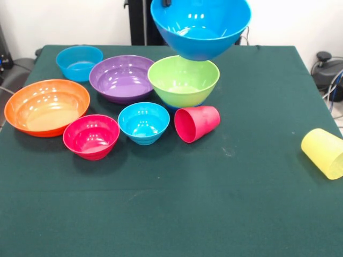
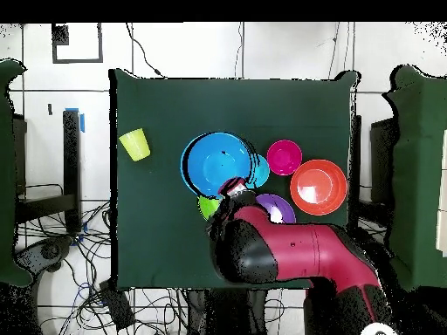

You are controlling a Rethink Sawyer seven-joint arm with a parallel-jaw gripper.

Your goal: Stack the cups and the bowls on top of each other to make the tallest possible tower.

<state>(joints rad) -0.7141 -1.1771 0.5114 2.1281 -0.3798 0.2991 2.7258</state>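
My gripper point(image 1: 167, 2) is shut on the rim of a large bright blue bowl point(image 1: 201, 27) and holds it in the air just above the lime green bowl point(image 1: 184, 80). A sliver of dark blue shows under the green bowl's base. In the overhead view the gripper point(image 2: 232, 186) is at the blue bowl's point(image 2: 216, 164) near rim, and the bowl hides most of the green bowl point(image 2: 208, 208). The red-pink cup point(image 1: 196, 123) lies on its side in front of the green bowl. The yellow cup point(image 1: 324, 152) lies on its side at the table's right edge.
Left of the green bowl stand a purple bowl point(image 1: 122, 77), a small blue bowl point(image 1: 79, 62), a large orange bowl point(image 1: 47, 107), a pink-red bowl point(image 1: 91, 136) and a cyan bowl point(image 1: 143, 122). The green table point(image 1: 161, 214) is bare at the front.
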